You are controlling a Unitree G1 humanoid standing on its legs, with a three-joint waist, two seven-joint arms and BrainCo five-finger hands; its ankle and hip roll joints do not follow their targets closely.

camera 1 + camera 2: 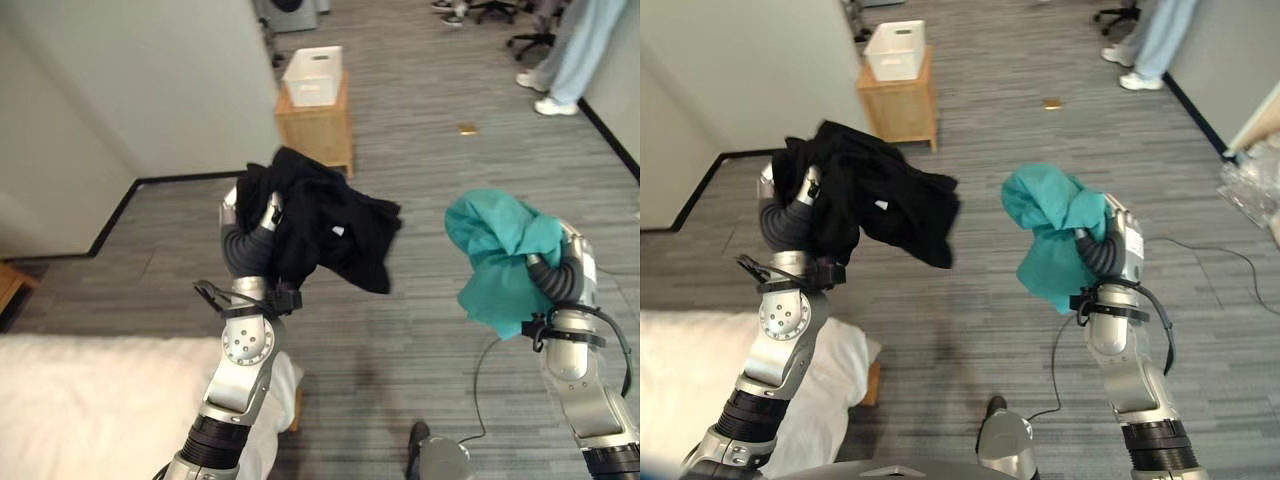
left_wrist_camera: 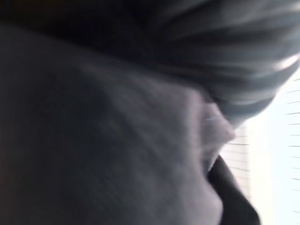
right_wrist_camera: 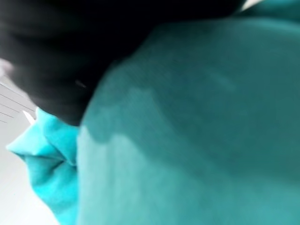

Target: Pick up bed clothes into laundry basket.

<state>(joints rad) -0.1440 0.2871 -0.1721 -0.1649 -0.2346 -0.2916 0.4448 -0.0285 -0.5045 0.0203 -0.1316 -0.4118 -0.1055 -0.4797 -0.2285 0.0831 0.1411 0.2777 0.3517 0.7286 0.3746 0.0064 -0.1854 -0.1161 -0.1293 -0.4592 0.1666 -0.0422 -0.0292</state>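
Left eye view, largest first: grey wood-grain plank floor, hard and smooth; pale wall with dark skirting; corner of a white bed, soft quilted surface, at lower left. Wooden cabinet stands by the wall, boxy, with the white laundry basket on top: rigid plastic, open-topped, rectangular, well apart from both arms. A person in pale trousers and white shoes stands at the far right. Task's things are both off the bed and in the air. Black garment is bunched over the left hand; matte, limp knit, folds hanging loose to the right of the wrist. Teal garment is draped over the right hand, a softer-looking fleece or jersey, crumpled into a rounded lump with a tail hanging down. Thumbs on both sides show on top of the cloth, the other fingers are buried under it; cannot tell whether they are curled or spread, and the wrist views give close fabric and a dark ribbed thumb. Judgement: both pieces are light, floppy, not fragile, not slippery, but prone to slide off if merely draped. Best hold is a gathered bunch near the middle of each, so trailing ends stay short and clear the basket rim. Small brown scrap lies on the floor beyond.
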